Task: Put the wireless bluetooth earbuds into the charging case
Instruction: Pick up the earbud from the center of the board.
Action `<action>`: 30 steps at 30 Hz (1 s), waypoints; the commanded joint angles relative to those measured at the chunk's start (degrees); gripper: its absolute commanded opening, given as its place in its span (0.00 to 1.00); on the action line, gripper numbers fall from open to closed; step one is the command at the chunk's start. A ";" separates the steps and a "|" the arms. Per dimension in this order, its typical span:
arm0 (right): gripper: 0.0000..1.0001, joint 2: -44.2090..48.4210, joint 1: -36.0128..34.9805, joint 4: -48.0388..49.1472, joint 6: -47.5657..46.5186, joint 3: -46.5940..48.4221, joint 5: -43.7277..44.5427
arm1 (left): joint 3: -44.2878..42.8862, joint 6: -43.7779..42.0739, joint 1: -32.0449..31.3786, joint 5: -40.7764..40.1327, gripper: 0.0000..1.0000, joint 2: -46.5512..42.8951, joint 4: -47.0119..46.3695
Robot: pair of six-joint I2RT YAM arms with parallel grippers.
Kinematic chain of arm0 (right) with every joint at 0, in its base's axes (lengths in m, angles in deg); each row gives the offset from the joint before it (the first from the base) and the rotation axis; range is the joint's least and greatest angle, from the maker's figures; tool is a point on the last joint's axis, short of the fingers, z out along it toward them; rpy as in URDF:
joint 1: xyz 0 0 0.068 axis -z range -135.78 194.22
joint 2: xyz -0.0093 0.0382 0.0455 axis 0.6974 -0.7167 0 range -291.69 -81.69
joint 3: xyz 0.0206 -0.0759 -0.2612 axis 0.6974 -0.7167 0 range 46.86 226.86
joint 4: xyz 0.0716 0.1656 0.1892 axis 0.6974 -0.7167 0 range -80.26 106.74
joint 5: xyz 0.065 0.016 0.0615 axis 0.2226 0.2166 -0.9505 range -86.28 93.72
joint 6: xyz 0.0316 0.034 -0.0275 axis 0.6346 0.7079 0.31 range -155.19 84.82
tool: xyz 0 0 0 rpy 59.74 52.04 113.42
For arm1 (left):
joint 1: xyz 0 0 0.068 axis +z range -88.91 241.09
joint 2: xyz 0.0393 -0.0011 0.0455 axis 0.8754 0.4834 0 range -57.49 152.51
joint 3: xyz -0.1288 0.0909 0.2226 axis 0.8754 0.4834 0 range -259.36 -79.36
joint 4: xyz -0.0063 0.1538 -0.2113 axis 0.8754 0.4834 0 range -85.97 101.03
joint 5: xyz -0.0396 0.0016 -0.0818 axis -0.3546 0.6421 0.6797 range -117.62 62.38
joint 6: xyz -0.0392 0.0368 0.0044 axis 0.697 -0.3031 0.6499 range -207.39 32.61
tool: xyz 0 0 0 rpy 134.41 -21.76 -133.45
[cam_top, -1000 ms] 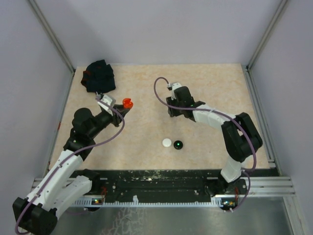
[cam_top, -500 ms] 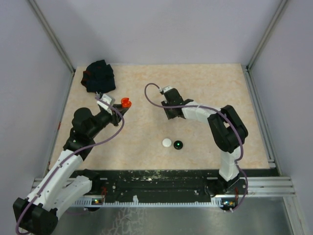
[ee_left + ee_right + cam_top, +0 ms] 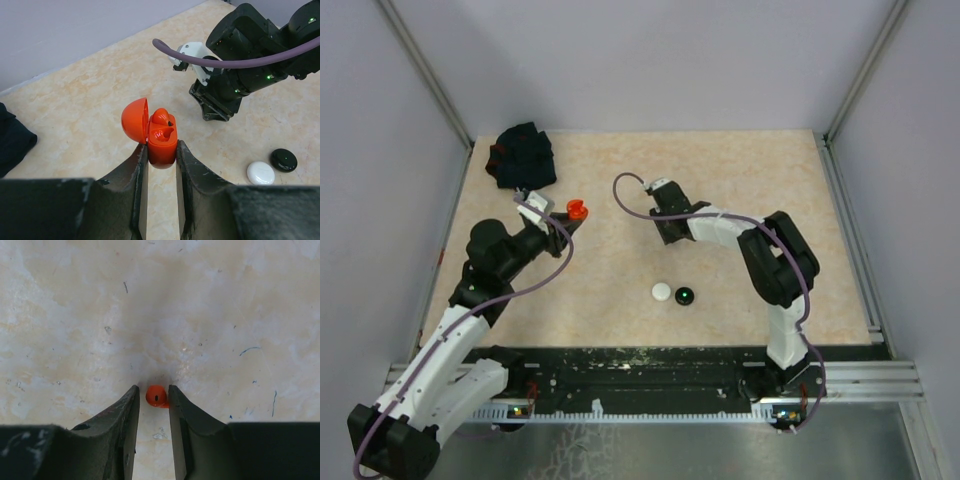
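Red earbud (image 3: 156, 396) between right pincer (image 3: 153, 391) tips, perhaps touching.

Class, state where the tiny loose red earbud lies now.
The tiny red earbud lies on the beige marbled table, low centre of the right wrist view, between the fingertips of the right gripper.

Our left arm stretches forward, left gripper (image 3: 161, 152) clamped on the open orange clamshell case (image 3: 150, 125) — our right arm folds inward across the middle, right gripper (image 3: 152, 390) pointing down at a slant, fingers narrowly parted.
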 commanded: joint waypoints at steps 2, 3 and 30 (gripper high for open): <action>0.29 -1.41 -0.66 -0.32 -0.47 2.38 1.48 | -1.79 0.69 0.72 1.17 0.00 0.05 -0.64; 0.29 -1.54 -0.74 -0.49 -0.52 2.45 1.70 | -1.72 0.71 0.72 1.16 0.00 -0.04 -0.61; 0.21 2.08 -1.63 -4.80 1.67 1.06 2.54 | -1.21 1.39 1.42 3.14 0.00 -0.28 -1.44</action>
